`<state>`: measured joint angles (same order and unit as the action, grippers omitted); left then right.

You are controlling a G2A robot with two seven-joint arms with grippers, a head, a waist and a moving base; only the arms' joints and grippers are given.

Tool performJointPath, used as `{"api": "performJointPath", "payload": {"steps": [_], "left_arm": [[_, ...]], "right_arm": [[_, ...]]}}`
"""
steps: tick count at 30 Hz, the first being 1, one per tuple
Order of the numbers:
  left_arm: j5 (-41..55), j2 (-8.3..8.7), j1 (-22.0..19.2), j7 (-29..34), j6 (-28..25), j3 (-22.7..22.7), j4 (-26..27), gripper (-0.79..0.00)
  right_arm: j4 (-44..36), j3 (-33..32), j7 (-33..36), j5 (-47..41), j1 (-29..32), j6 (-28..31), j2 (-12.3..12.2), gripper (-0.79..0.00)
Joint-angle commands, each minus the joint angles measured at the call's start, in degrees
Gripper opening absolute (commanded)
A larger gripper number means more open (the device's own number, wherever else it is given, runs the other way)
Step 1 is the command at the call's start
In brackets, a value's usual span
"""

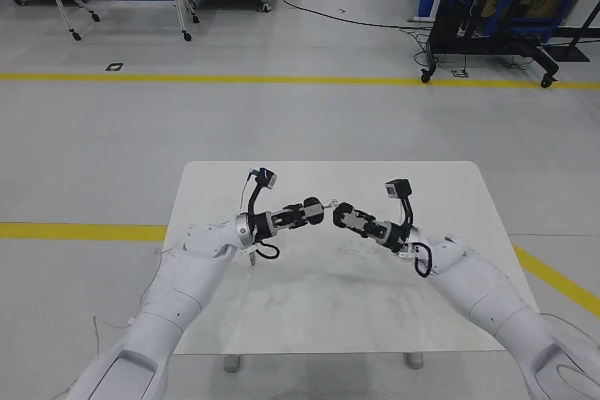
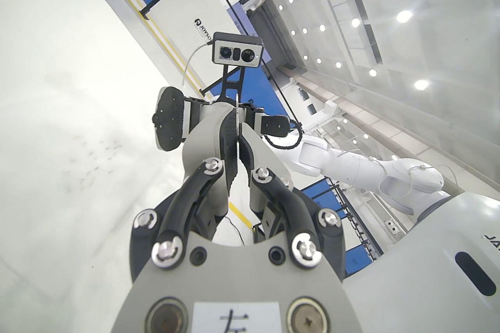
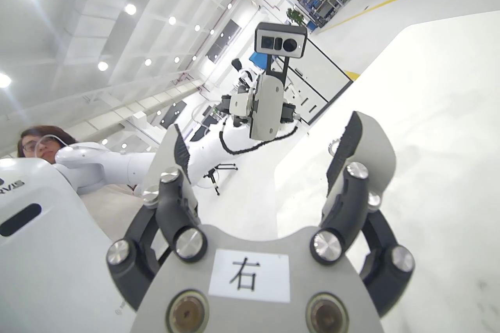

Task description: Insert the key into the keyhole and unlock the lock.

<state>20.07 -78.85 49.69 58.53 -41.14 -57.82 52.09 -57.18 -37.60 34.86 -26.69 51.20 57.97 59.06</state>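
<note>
A: What is standing around?
B: White table (image 1: pixel 450 190) is sitting on grey floor (image 1: pixel 280 130); yellow lines (image 1: pixel 280 77) are running across it.
A: Farther back?
B: Black cart (image 1: pixel 500 48) is standing far right; ceiling lights (image 2: pixel 404 15) are glowing.

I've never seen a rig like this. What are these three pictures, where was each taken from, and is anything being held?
This is a two-armed robot working over a white table. The top view looks down from a camera above its arms. The other two come from cameras on each wrist, looking along that arm's pincer. The left pincer is shut on a thin metal piece, seen edge-on, probably the key. The right pincer is open and holds nothing; it faces the left one closely above the table's middle. The table bears faint scuff marks.
</note>
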Motion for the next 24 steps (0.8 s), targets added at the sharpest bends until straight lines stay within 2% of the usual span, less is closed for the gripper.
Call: {"api": "performJointPath", "payload": {"steps": [1,2,3,4,5,16,19,24], "left_arm": [[-2.8,0.35,-0.3,0.6,0.6,0.0,0.4,-0.785],[-3.6,0.47,-0.4,1.3,1.0,0.2,0.8,-0.785],[-4.6,0.61,-0.5,1.8,1.2,0.2,1.1,-0.785],[-5.4,0.73,-0.5,2.3,1.4,0.4,1.5,-0.785],[-6.0,0.83,-0.5,2.6,1.6,0.4,1.9,-0.785],[-8.7,1.88,0.6,4.7,3.2,0.6,4.6,-0.785],[-8.8,2.11,0.8,4.7,3.4,0.6,5.1,-0.785],[-8.6,2.4,1.1,4.8,3.6,0.6,6.0,-0.785]], "right_arm": [[-0.3,-0.9,3.3,2.8,-0.1,-0.5,-0.7,0.0],[-0.9,-1.2,4.1,3.1,0.2,-0.9,-1.0,0.0],[-1.6,-1.6,5.0,3.2,0.5,-1.3,-1.2,-0.148],[-2.3,-1.9,5.9,3.7,0.7,-1.8,-1.5,-0.329],[-3.1,-2.1,6.8,4.1,0.9,-2.1,-1.6,-0.397],[-6.0,-4.8,8.4,2.1,2.7,-4.5,-2.1,-0.511],[-6.1,-5.5,8.8,1.7,2.9,-4.8,-2.2,-0.6],[-6.4,-6.0,9.7,1.7,3.2,-6.2,-2.0,-0.61]]}}
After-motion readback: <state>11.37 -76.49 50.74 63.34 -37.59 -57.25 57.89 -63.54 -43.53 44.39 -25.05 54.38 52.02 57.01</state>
